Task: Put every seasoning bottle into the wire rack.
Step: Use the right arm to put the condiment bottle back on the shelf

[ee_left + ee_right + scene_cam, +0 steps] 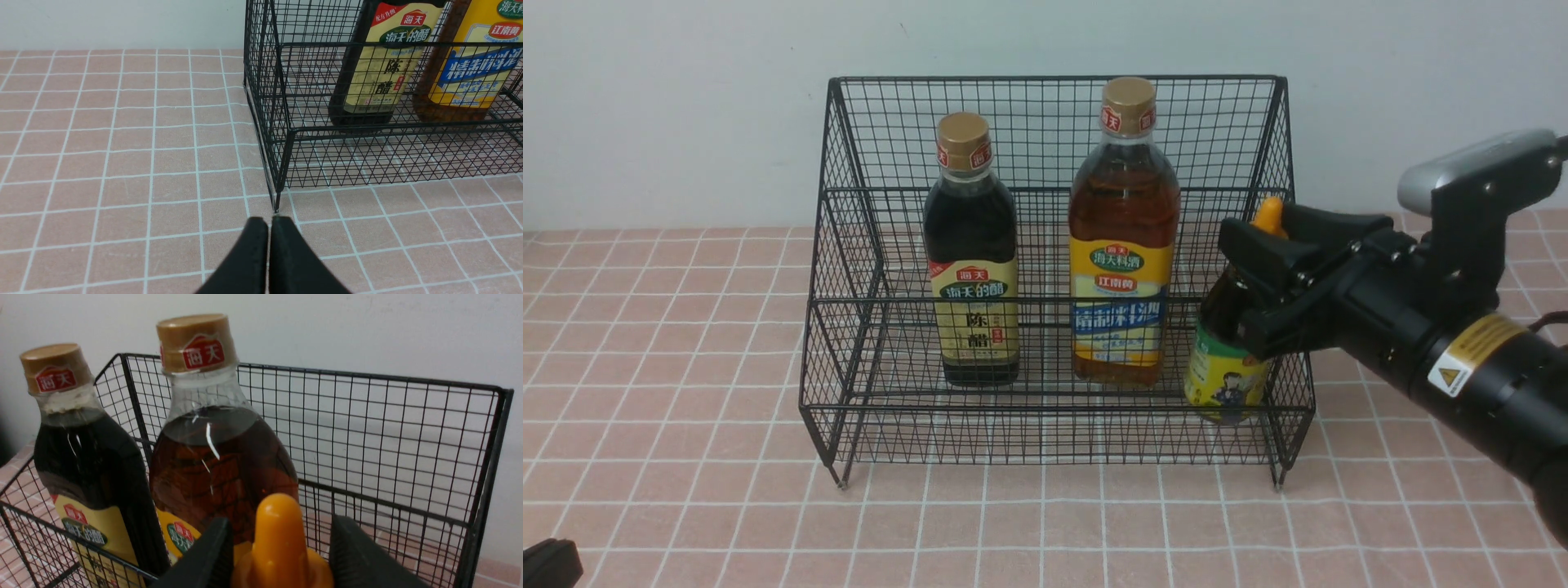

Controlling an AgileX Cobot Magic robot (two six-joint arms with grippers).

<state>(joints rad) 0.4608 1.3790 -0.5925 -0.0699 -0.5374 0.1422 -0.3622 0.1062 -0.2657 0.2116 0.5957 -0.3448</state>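
- The left end effector (269, 228) sat closed, over the table (686, 506), well away from the bottles.
- The vinegar bottle (970, 253) and the amber bottle (1124, 237) stood upright in the wire rack (1054, 425).
- The right end effector (1245, 282) clamped the small bottle (1225, 367), upright at the rack's right end, its fingers (212, 555) flanking the neck.

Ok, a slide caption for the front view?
Right gripper sets the small bottle into the wire rack beside two standing bottles.
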